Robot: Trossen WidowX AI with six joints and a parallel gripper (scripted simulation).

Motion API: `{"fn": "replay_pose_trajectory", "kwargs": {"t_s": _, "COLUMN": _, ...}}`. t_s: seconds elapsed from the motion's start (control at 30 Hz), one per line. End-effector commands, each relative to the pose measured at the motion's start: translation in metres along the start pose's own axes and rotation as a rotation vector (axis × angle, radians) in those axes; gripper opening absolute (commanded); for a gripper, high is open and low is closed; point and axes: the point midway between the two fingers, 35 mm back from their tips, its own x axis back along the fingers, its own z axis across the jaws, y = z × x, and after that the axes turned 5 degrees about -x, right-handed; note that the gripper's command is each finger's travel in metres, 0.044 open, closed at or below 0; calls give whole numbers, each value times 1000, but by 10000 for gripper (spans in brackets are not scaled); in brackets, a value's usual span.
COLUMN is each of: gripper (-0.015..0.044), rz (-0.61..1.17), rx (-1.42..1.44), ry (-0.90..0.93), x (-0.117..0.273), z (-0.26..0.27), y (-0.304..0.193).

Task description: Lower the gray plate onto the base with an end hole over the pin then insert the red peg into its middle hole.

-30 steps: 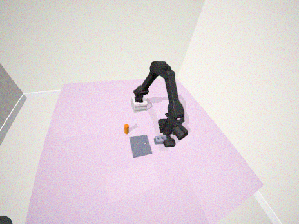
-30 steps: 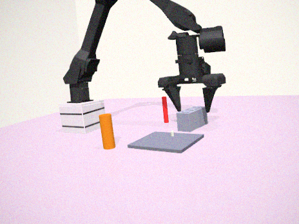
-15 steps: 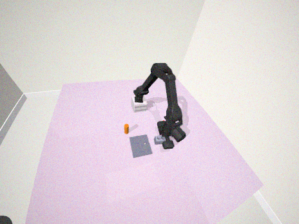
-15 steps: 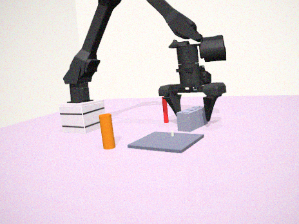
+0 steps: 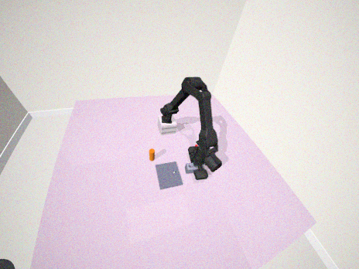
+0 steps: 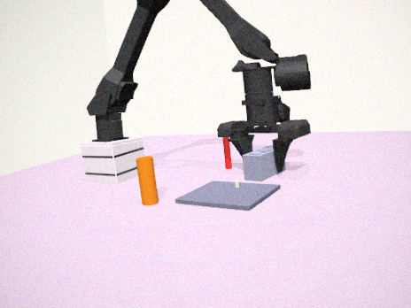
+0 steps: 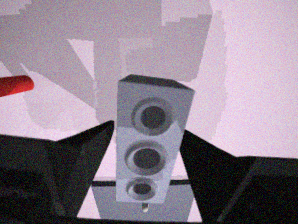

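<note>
The gray plate [image 5: 189, 168] [image 6: 254, 167] [image 7: 125, 100] is a thick block with three round holes in its top. It sits on the table just beyond the base. The base [image 5: 166, 181] [image 6: 217, 196] [image 7: 110, 204] is a flat slate square with a small pale pin [image 5: 174, 172] [image 6: 236, 183] [image 7: 145, 207] standing up from it. My gripper [image 5: 198, 167] [image 6: 262, 163] [image 7: 146, 128] is open, pointing down, its fingers very near the plate's two long sides. Contact is hard to tell. The red peg [image 5: 196, 145] [image 6: 228, 155] [image 7: 15, 85] stands upright beside the gripper, mostly hidden in the top view.
An orange cylinder [image 5: 152, 154] [image 6: 147, 180] stands upright near the base, on the side toward the arm's mount. The white block [image 5: 168, 127] [image 6: 98, 168] under the arm has dark stripes. The arm arches over from there. Its shadows fall around the plate.
</note>
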Motion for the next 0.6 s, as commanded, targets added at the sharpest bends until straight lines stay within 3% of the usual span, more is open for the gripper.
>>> {"fn": "replay_pose_trajectory", "kwargs": {"t_s": 0.0, "gripper": 151, "rz": -3, "rx": -2, "ry": 3, "x": -1, "z": 0, "y": 1}}
{"fn": "replay_pose_trajectory", "kwargs": {"t_s": 0.07, "gripper": 99, "rz": -3, "rx": -2, "ry": 3, "x": -1, "z": 0, "y": 1}}
{"fn": "replay_pose_trajectory", "kwargs": {"t_s": 0.57, "gripper": 0, "rz": -3, "rx": -2, "ry": 3, "x": -1, "z": 0, "y": 1}}
